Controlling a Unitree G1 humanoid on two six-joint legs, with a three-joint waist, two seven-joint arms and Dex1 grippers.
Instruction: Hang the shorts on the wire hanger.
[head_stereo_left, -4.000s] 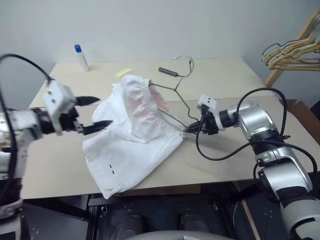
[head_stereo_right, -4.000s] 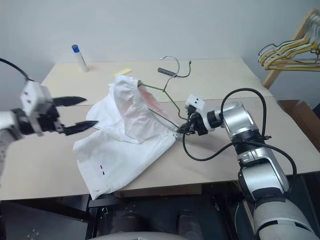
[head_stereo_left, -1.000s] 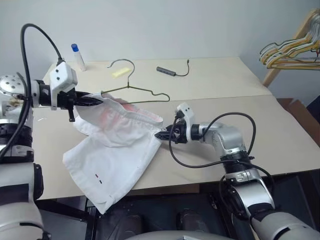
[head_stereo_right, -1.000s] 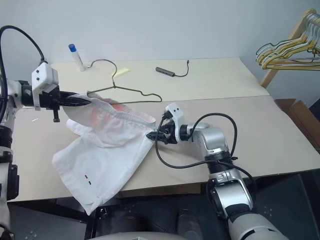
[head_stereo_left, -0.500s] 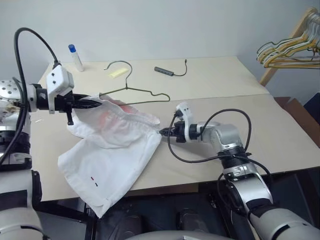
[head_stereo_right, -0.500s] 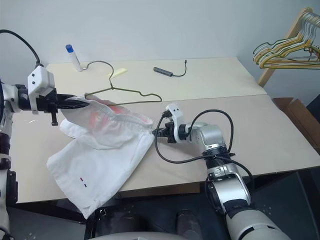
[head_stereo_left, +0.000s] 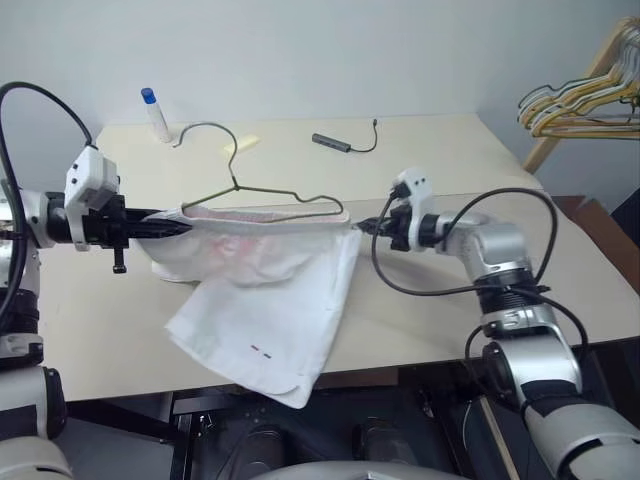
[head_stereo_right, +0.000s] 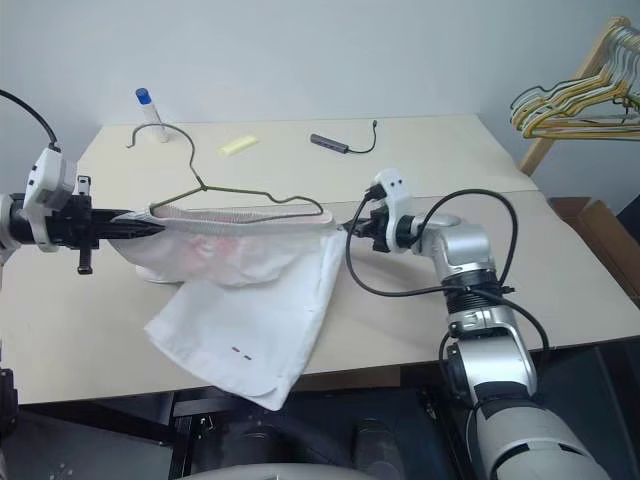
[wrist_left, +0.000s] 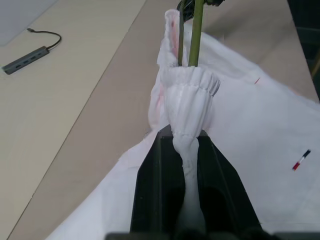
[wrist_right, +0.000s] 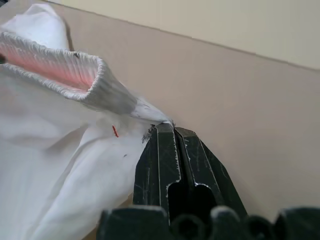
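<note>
Waistband stretched between two grips, mid-frame. The left gripper (head_stereo_left: 180, 226), at left centre of the head view, is clamped on one end of the gathered waistband of the shorts (head_stereo_left: 265, 300); its wrist view shows the elastic bunched between the two black fingers (wrist_left: 150, 190), with the olive wire running into the cloth just beyond them. The right gripper (head_stereo_left: 365, 227), at right centre, has its fingers pressed together on the opposite waistband corner. The band is held taut and roughly level above the table (head_stereo_left: 450, 170), the legs of the shorts draping toward the lower centre and over the near table edge. The wire hanger (head_stereo_left: 262, 188) lies along the band, its hook rising toward the upper left; how far its lower bar sits inside the waistband cannot be told. To do this step well, judged from here: keep both grips firm and the tension even, so the elastic stays open and straight along the wire, and avoid tugging hard enough for the cloth to slip from either pinch.
</note>
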